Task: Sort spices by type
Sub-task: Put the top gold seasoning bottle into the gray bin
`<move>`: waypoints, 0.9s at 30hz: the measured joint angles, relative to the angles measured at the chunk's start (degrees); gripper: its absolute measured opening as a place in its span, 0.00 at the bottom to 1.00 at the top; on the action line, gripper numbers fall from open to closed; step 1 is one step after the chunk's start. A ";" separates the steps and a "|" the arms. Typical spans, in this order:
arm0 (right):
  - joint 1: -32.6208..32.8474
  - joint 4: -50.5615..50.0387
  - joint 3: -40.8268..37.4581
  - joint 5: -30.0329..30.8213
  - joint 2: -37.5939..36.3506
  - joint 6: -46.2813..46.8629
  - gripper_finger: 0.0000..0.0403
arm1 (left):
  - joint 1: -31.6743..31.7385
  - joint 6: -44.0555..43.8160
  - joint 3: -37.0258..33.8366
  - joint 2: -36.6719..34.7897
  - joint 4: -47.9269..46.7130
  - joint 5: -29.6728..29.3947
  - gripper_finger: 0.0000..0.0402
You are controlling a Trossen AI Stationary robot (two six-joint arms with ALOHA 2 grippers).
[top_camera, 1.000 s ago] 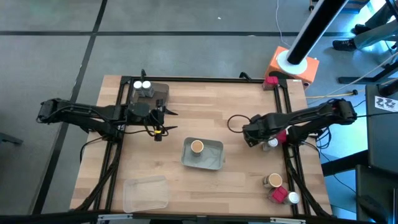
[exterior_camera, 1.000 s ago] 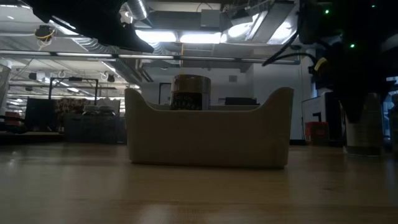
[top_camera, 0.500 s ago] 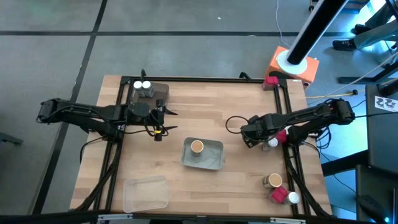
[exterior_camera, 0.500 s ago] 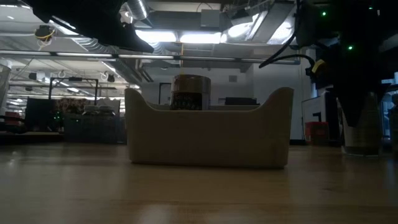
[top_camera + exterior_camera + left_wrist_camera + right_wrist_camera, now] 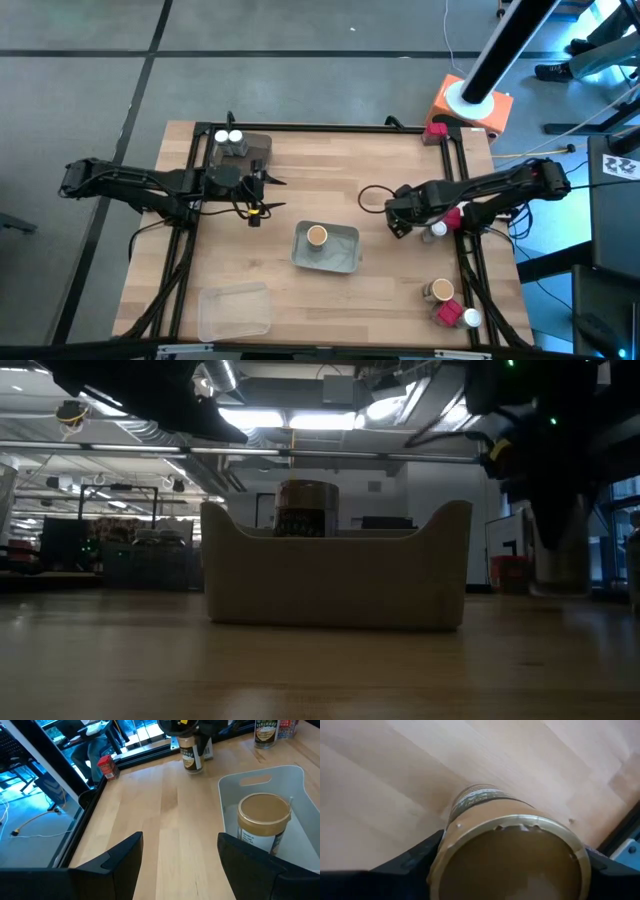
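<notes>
Your right gripper (image 5: 398, 214) sits right of centre in the high view, and its wrist camera shows the two dark fingers (image 5: 415, 862) pressed against either side of a tan-lidded jar (image 5: 507, 847), so the jaws are clamped on that jar. In the low view the same jar (image 5: 562, 550) hangs at the right edge of the frame under the dark arm; whether its base touches the table (image 5: 330, 185) you cannot tell from there.

Your left gripper (image 5: 262, 193) waits at the upper left of the high view with its fingers (image 5: 107, 862) partly open and nothing between them.

A grey tray (image 5: 345, 260) lies just below the middle of the high view with one tan-lidded jar (image 5: 317, 236) standing upright inside it, toward its left end. The left wrist view shows that jar (image 5: 263, 817) in the tray too.

At the upper left of the high view a second grey tray (image 5: 258, 147) holds two white-capped jars (image 5: 228, 138) side by side. A clear tray (image 5: 234, 311) lies at the lower left.

Just right of the right gripper you see a white-capped jar (image 5: 438, 231) and a red container (image 5: 452, 217). At the lower right corner stand another tan-lidded jar (image 5: 440, 291), a red boxy container (image 5: 449, 315) and a white cap (image 5: 471, 319), close together. One more red box (image 5: 435, 129) sits at the table's upper right corner.
</notes>
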 joint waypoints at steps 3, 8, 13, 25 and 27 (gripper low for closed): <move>0.00 -0.08 2.55 0.56 -0.02 -2.01 0.71 | -0.01 0.00 0.00 0.00 0.05 0.02 0.60; 0.00 0.58 6.98 1.98 -0.04 -4.46 0.71 | 0.02 0.00 0.00 0.00 0.05 0.00 0.60; 0.00 5.59 9.69 3.10 -0.04 -7.92 0.71 | 0.02 0.00 0.00 0.00 0.05 0.00 0.60; 0.00 22.48 10.35 3.60 -0.07 -16.72 0.71 | 0.02 0.00 0.00 0.00 0.05 0.01 0.60; 0.00 25.64 10.35 2.61 -0.07 -18.09 0.71 | 0.01 0.03 0.00 0.00 0.05 0.02 0.60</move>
